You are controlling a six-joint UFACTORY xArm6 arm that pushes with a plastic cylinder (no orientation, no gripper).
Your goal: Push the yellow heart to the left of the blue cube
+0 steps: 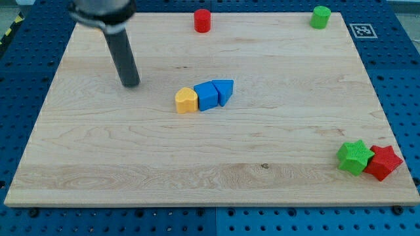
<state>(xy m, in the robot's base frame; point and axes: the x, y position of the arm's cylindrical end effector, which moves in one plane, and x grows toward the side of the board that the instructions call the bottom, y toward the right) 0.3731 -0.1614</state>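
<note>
My tip, a bare rod that grasps nothing, stands in the frame's upper left, well apart from the yellow heart, which at frame centre already touches the left side of the blue cube, so the push looks finished.

Readable text: none anywhere, no words, numbers or brand names showing.
Sign: one black-and-white square marker tag on the blue pegboard surface, just off the wooden board at the view's top right.
Tag pattern: too small to decode.
</note>
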